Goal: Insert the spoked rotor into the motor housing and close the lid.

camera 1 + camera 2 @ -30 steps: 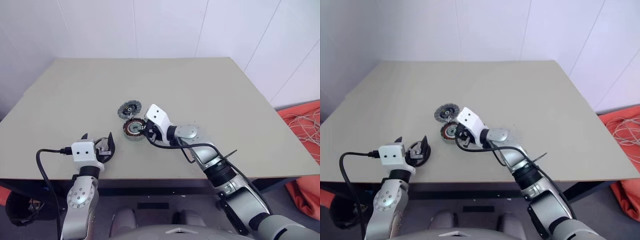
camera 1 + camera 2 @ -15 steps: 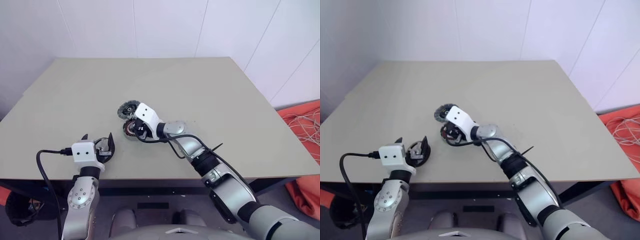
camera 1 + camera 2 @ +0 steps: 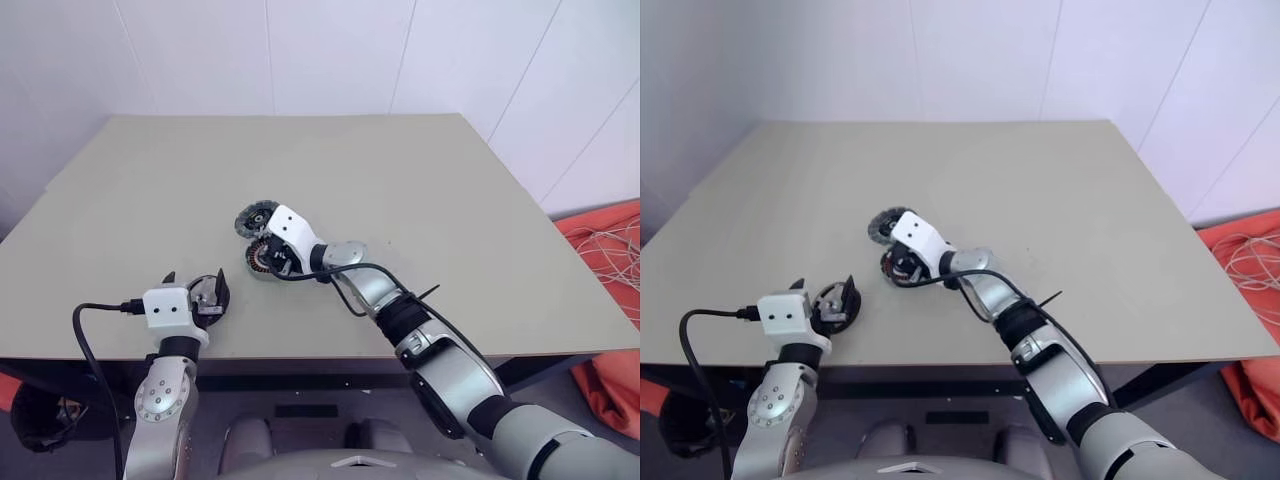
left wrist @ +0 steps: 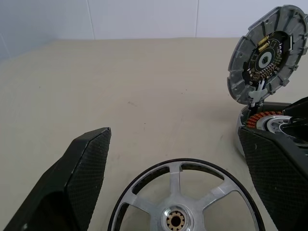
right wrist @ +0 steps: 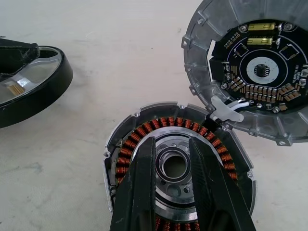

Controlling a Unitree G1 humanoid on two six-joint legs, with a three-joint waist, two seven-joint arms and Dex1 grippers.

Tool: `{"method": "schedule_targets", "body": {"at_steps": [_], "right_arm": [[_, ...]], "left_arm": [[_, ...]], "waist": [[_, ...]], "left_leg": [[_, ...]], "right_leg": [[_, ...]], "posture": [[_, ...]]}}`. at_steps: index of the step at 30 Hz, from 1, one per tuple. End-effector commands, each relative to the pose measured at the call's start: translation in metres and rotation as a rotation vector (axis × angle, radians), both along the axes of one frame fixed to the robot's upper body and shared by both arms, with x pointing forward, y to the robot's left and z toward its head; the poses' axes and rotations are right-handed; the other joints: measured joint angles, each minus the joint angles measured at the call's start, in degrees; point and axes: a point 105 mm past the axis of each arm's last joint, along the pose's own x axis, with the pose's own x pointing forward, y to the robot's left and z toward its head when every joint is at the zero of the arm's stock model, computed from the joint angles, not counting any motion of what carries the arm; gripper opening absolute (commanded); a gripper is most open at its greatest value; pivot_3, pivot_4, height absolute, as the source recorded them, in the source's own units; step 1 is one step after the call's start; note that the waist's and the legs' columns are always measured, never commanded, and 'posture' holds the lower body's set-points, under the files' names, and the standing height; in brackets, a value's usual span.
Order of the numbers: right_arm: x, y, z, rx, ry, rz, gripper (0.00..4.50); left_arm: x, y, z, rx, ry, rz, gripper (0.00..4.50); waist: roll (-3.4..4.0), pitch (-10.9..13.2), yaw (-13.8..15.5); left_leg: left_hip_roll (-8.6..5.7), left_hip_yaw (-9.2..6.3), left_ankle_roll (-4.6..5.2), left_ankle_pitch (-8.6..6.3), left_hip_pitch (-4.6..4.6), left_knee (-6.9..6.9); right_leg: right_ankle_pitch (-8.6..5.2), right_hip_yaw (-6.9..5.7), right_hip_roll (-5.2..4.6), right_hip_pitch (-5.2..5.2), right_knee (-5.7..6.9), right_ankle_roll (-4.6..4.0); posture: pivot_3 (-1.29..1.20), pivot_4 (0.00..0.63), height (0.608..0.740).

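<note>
Beige table (image 3: 420, 190) (matte, faintly scuffed), white panelled walls (image 3: 330, 55) behind

You are looking down on a plain beige desk (image 3: 420, 190) with a matte top and a dark edge along its near side. Behind it stand white panelled walls (image 3: 330, 55), split by thin vertical seams, meeting in a corner on your left. Past the desk's right edge, on the grey floor (image 3: 600, 205), you see orange fabric (image 3: 610, 250) with a tangle of pale cable (image 3: 612, 262) lying on it. The light is even and soft.
</note>
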Motion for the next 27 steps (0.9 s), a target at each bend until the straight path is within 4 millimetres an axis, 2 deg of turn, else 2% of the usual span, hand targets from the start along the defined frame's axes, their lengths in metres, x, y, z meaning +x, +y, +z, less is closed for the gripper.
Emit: {"method": "schedule_targets", "body": {"at_steps": [1, 3, 12, 14, 15, 18, 27], "right_arm": [[0.006, 0.006, 0.02, 0.037, -0.059, 0.01, 1.13], [0.006, 0.006, 0.019, 0.038, -0.06, 0.009, 1.13], [0.014, 0.002, 0.028, 0.055, -0.106, -0.027, 4.05], [0.012, 0.0, 0.033, 0.075, -0.103, -0.012, 4.05], [0.011, -0.001, 0.036, 0.086, -0.099, -0.007, 3.94], [0.006, -0.003, 0.041, 0.102, -0.087, 0.013, 3.15], [-0.007, 0.004, 0.04, 0.093, -0.07, 0.036, 0.04]], "left_arm": [[0.001, -0.002, 0.014, 0.014, -0.058, -0.006, 4.5], [0.001, -0.002, 0.014, 0.014, -0.058, -0.005, 4.5], [0.001, -0.002, 0.014, 0.015, -0.058, -0.001, 4.5], [0.001, -0.001, 0.014, 0.014, -0.058, 0.0, 4.5], [0.001, -0.001, 0.014, 0.014, -0.058, 0.0, 4.5], [0.002, -0.001, 0.014, 0.012, -0.059, -0.001, 4.5], [0.004, -0.003, 0.013, 0.008, -0.056, -0.011, 4.5]], "waist": [[0.0, 0.0, 0.0], [0.0, 0.0, 0.0], [0.01, 0.0, 0.0], [0.01, 0.0, 0.0], [0.01, 0.0, 0.0], [0.0, 0.0, 0.0], [0.01, 0.0, 0.0]], "left_leg": [[0.0, 0.0, 0.0, 0.0, 0.0, 0.0], [0.0, 0.0, 0.0, 0.0, 0.0, 0.0], [0.0, 0.0, 0.0, 0.0, 0.0, 0.0], [0.0, 0.0, 0.0, 0.0, 0.0, 0.0], [0.0, 0.0, 0.0, 0.0, 0.0, 0.0], [0.0, 0.0, 0.0, 0.0, -0.02, 0.0], [0.0, 0.0, 0.0, 0.0, 0.0, -0.01]], "right_leg": [[0.0, 0.0, 0.0, 0.0, 0.0, 0.0], [0.0, 0.0, 0.0, 0.0, 0.0, 0.0], [0.0, 0.0, 0.0, 0.0, 0.0, 0.0], [0.0, 0.0, 0.0, 0.0, 0.0, 0.0], [0.0, 0.0, 0.0, 0.0, 0.0, 0.0], [0.0, 0.0, 0.0, -0.01, 0.0, -0.01], [-0.01, 0.0, 0.01, -0.01, 0.0, 0.0]], "posture": [[0.0, 0.0, 0.74], [0.0, 0.0, 0.74], [0.0, 0.0, 0.74], [0.0, 0.0, 0.74], [0.0, 0.0, 0.74], [0.0, 0.0, 0.74], [0.0, 0.0, 0.74]]}}
